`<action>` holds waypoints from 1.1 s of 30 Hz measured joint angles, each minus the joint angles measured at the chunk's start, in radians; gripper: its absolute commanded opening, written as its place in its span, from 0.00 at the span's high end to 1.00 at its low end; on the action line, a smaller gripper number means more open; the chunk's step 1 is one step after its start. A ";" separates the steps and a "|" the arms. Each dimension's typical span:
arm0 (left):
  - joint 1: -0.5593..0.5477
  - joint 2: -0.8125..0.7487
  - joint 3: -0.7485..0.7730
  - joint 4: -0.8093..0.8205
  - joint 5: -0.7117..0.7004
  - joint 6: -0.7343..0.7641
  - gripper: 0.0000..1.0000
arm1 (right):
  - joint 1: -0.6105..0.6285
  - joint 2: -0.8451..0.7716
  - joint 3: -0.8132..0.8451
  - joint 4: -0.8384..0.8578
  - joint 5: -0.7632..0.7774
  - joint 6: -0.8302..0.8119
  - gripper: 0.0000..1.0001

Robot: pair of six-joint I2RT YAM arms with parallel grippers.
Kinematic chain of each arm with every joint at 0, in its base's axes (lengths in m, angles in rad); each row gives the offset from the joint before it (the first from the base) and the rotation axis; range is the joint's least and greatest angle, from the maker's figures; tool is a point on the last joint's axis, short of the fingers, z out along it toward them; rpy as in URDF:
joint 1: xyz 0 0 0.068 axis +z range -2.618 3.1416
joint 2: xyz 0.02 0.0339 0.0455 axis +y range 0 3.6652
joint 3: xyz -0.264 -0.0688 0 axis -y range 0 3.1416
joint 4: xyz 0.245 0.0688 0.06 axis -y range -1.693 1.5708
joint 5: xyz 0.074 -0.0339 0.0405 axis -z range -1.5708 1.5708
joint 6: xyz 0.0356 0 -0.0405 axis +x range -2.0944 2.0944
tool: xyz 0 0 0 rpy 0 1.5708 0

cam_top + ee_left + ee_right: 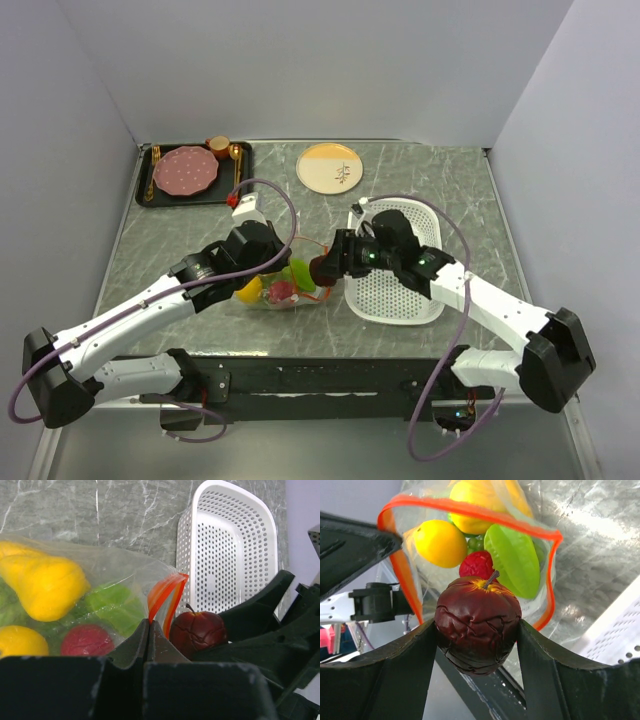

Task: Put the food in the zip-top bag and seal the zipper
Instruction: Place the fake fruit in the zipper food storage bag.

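Bag (pixel 125 565), judged limp and slippery, was pinched at its zipper (pixel 165 595) by the left gripper (pixel 150 622); the right gripper (pixel 478 640) clamped the dark maroon ball (pixel 476 615).

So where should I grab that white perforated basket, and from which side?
Probably the near rim of the white perforated basket, pinched from above, one finger inside, one outside: the wall is thin, upright, and uncovered there.

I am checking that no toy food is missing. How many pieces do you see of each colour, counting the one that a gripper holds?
Yellow pieces, in the zip-top bag: 2
Green pieces: 2
Red ball: 1
Dark maroon ball, in the right gripper: 1
Total: 6
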 measured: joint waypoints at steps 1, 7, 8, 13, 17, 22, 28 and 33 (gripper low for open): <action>0.000 0.000 0.000 0.000 0.001 0.000 0.99 | 0.005 0.015 0.008 0.002 0.005 -0.004 0.90; 0.000 0.000 0.000 -0.002 0.002 0.000 0.99 | 0.017 0.129 0.073 0.009 0.015 -0.019 0.87; 0.000 -0.001 0.000 -0.002 0.002 0.000 0.99 | 0.020 0.148 0.084 0.011 0.016 -0.019 0.86; 0.000 -0.016 0.000 -0.005 0.002 0.000 0.99 | 0.041 0.232 0.152 0.019 0.014 -0.019 0.82; 0.000 -0.021 0.000 -0.014 0.001 0.001 0.99 | 0.068 0.290 0.207 0.033 0.009 -0.016 0.77; 0.000 -0.023 0.000 -0.021 0.001 0.000 0.99 | 0.096 0.319 0.217 0.043 -0.017 -0.008 0.68; 0.000 -0.055 -0.007 -0.017 0.001 -0.016 0.99 | 0.107 0.338 0.217 0.064 -0.068 -0.001 0.40; 0.000 -0.063 -0.008 -0.019 -0.005 -0.022 0.99 | 0.108 0.342 0.217 0.066 -0.076 -0.001 0.25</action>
